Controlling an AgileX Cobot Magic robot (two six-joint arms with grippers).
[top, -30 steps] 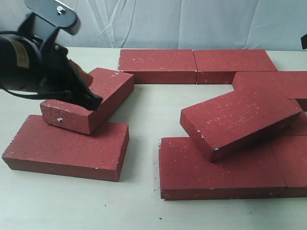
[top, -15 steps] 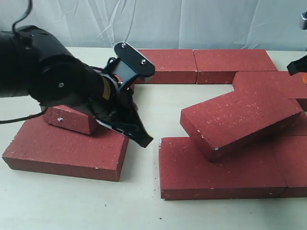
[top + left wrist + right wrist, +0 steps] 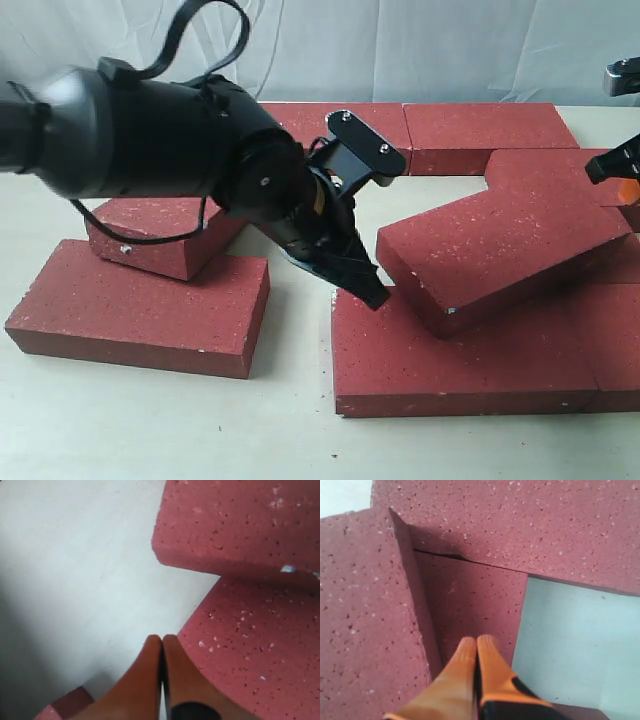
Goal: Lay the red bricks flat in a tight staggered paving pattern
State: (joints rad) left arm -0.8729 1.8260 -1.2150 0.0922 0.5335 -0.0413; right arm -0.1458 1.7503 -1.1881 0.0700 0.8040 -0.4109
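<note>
Tabletop [image 3: 150, 420]: tilted brick [image 3: 505, 250] beside left claw [image 3: 372, 296]

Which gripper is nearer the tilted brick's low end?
Left. The left gripper sits beside the low end of the tilted brick, by the corner of the flat brick under it; the right gripper is near its raised far end.

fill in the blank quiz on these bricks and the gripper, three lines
1. The left gripper is ___ and holds nothing.
2. The tilted brick rests on the flat front brick instead of lying on the ___.
3. On the left, the ___ of two stacked bricks is tilted, while the lower brick lies flat.

Missing words: shut; table; upper
</note>
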